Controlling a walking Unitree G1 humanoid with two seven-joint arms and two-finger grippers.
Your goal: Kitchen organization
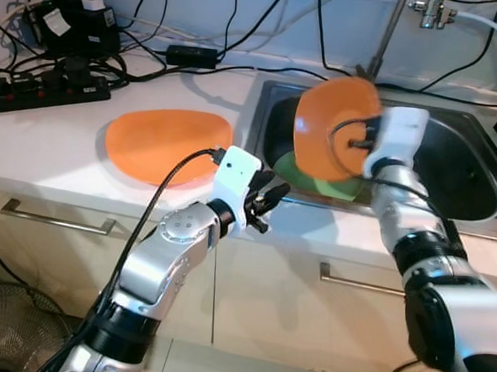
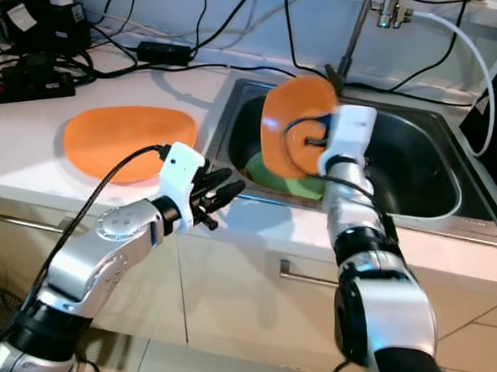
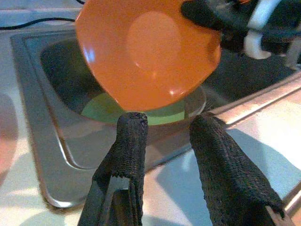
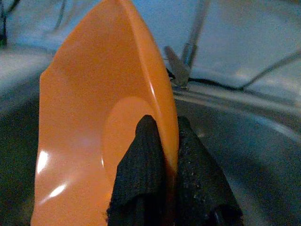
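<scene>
Low in the frame, the left gripper (image 1: 264, 202) hovers open-fingered over the counter edge. At centre the right gripper (image 4: 162, 155) pinches the orange bowl (image 1: 332, 128) above the sink (image 1: 477, 166); a green plate (image 1: 316, 183) remains inside. An orange plate (image 1: 167, 143) already lies on the counter, left.

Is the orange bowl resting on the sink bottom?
No. The right gripper holds the orange bowl by its rim, tilted, above the green plate.

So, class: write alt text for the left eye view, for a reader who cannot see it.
The right gripper holds an orange bowl tilted on edge above a steel sink, where a green plate lies. The left gripper hovers open at the counter's front edge, near an orange plate on the white counter.
</scene>
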